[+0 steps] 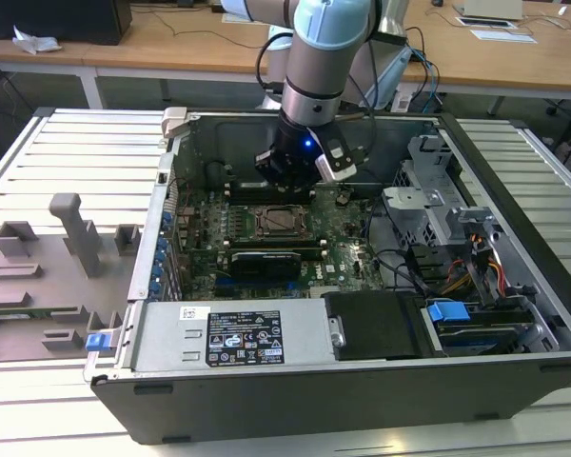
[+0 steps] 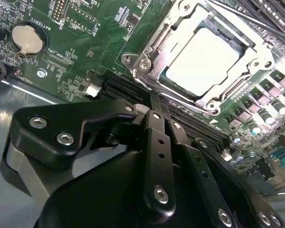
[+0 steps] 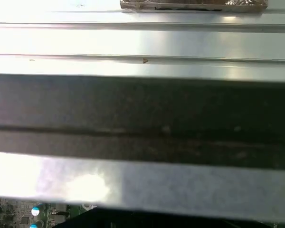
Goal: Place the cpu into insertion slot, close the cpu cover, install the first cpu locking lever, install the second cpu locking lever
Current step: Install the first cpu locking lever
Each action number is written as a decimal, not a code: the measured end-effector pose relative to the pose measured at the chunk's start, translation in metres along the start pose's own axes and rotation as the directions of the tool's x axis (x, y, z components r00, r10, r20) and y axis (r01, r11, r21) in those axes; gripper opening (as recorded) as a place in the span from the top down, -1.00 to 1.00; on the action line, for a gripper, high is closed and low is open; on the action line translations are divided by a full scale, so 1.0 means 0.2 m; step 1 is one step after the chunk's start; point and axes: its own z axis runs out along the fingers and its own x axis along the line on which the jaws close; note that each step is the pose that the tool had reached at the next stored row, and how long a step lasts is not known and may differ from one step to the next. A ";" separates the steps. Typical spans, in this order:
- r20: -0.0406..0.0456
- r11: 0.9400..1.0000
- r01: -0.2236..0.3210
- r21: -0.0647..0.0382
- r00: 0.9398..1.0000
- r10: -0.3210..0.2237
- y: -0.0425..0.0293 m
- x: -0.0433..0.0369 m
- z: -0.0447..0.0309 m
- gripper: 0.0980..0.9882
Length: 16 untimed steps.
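While the gripper hangs inside the case: its two black fingers lie drawn together with nothing between them, closed on empty air.
Gripper's place: in the second wrist view its tips point at a long black slot on the green motherboard, just beside one corner of the insertion slot; whether they touch the board cannot be told.
Cpu: seated in the insertion slot, its silver-grey top bright and bare, apart from the gripper.
Cpu cover: lying flat around the chip, whose top shows through the square window.
Coin cell: on the board, well apart from the socket.
Arm: comes down from the far side of the case, wrist close to vertical, with a small blue light lit near the gripper.
Case: an open computer case lying on its side, with the power supply along its near edge.
Bench: ribbed pale metal; a grey fixture plate with upright blocks lies at the exterior view's left.
Room: wooden desks stand behind, with papers on them.
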 end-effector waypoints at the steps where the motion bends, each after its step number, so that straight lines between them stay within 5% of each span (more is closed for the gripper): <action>1: 0.000 1.000 0.000 0.001 1.000 0.000 -0.003 0.000 -0.001 0.98; 7: 0.000 1.000 0.000 0.005 1.000 0.000 -0.062 0.004 -0.007 0.98; 9: 0.000 1.000 0.000 0.005 1.000 0.000 -0.115 0.007 -0.013 0.98; 16: 0.000 1.000 0.000 0.005 1.000 0.000 -0.129 0.009 -0.026 0.98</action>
